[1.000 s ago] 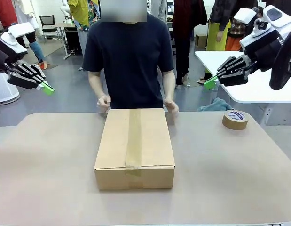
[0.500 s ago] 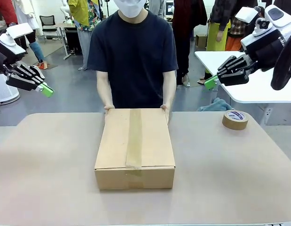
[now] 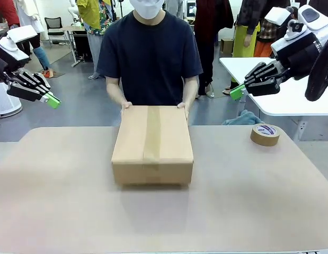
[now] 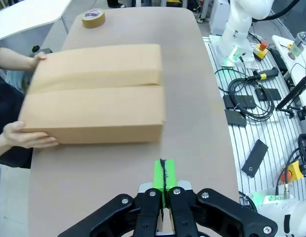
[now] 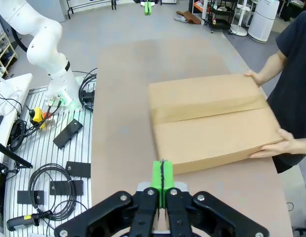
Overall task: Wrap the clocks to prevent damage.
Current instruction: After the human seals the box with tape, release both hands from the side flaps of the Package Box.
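Much of the beige rounded desk lies bare along our near edge and to both sides. At its middle, the taped brown cardboard box is tilted, its far end raised in the person's two hands, its near end shading the desk. To the right, near the far edge, sits a brown roll of packing tape, well apart from the box. We see the left gripper and right gripper hovering high off either side, green-padded jaws pressed together, empty.
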Motion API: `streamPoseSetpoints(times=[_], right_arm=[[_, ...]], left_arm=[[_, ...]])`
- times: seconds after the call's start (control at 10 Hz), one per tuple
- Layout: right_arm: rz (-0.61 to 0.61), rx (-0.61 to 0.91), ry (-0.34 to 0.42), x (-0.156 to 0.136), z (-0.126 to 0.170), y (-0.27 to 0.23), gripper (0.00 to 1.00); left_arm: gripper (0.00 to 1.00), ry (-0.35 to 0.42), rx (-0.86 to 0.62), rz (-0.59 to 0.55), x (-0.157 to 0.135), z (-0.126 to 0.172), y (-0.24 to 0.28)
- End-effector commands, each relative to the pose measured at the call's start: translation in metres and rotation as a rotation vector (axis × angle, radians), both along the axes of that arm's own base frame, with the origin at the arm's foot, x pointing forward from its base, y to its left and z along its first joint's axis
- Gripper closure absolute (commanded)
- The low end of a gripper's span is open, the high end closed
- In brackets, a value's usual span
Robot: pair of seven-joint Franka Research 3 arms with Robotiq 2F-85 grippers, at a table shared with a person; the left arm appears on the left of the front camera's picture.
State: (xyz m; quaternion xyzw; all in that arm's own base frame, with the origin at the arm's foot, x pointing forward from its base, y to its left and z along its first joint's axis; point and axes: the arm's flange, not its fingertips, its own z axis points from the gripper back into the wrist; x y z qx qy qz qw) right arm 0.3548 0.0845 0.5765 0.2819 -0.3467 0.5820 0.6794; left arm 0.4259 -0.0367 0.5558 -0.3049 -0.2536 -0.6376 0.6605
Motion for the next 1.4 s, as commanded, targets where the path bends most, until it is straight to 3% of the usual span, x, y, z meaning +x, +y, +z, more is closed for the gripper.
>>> streamPoseSetpoints(times=[0.0, 0.5, 0.6, 0.7, 0.8, 0.9, 1.0, 1.1, 1.2, 1.3], right_arm=[[-0.008, -0.016, 0.002, 0.0, 0.0, 0.0, 0.99], [-0.002, 0.001, 0.0, 0.0, 0.0, -0.001, 0.99], [0.015, -0.007, 0.02, -0.02, -0.016, 0.001, 0.5], [0.004, -0.025, 0.018, -0.033, -0.024, 0.002, 0.39], [0.015, -0.029, 0.013, -0.042, -0.028, 0.003, 0.0], [0.003, -0.028, 0.017, -0.043, -0.033, 0.001, 0.0], [0.002, -0.028, 0.033, -0.042, -0.038, 0.001, 0.0], [0.001, -0.032, 0.047, -0.04, -0.042, 0.0, 0.16], [-0.006, -0.033, 0.051, -0.04, -0.042, 0.0, 0.06], [-0.015, -0.034, 0.057, -0.04, -0.041, -0.002, 0.0]], left_arm=[[1.0, -0.002, 0.006, 0.0, 0.003, 0.002, 0.0], [1.0, 0.0, 0.0, 0.0, 0.0, 0.0, 0.0], [0.92, -0.009, -0.003, -0.008, -0.002, 0.002, 0.001], [0.4, -0.011, -0.009, -0.002, -0.003, 0.003, 0.003], [0.32, -0.011, -0.013, 0.003, -0.004, 0.004, 0.003], [0.0, -0.013, -0.022, 0.008, -0.004, 0.005, 0.003], [0.0, -0.009, -0.028, 0.014, -0.002, 0.005, 0.004], [0.0, -0.003, -0.032, 0.016, -0.001, 0.004, 0.004], [0.08, 0.005, -0.03, 0.015, 0.001, 0.003, 0.005], [0.0, 0.006, -0.022, 0.018, 0.003, 0.002, 0.005]])
